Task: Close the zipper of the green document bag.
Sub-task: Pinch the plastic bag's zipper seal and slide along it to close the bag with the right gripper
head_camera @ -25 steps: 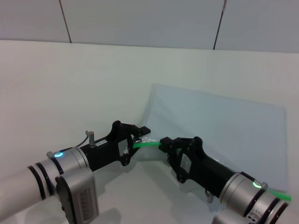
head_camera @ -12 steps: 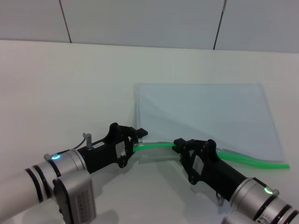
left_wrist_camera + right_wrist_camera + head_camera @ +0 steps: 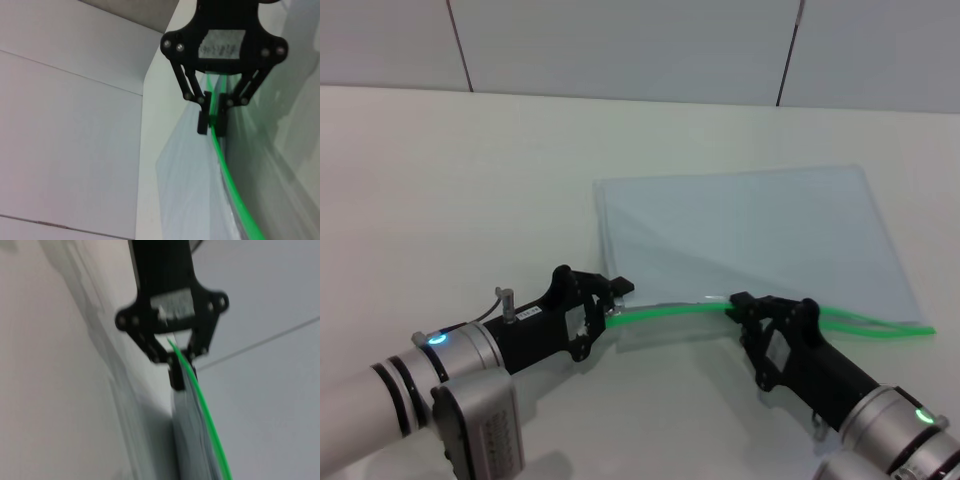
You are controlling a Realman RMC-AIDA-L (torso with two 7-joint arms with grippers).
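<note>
— How many bags, and where?

— One green document bag (image 3: 750, 235), lying flat on the white counter (image 3: 470, 180) in front of the robot, with pale sheets inside. Its one zipper (image 3: 670, 311) runs along the near long edge, bowed upward off the counter.

— And the end effectors?

— Two. The left end effector (image 3: 616, 299) is clenched on the zipper's left end. The right end effector (image 3: 745, 304) is clamped on the strip about midway along it.

— Anything in the way? Any writing?

— Only the arms themselves cross the near edge. Each end effector carries a small white label, too blurred to read.
</note>
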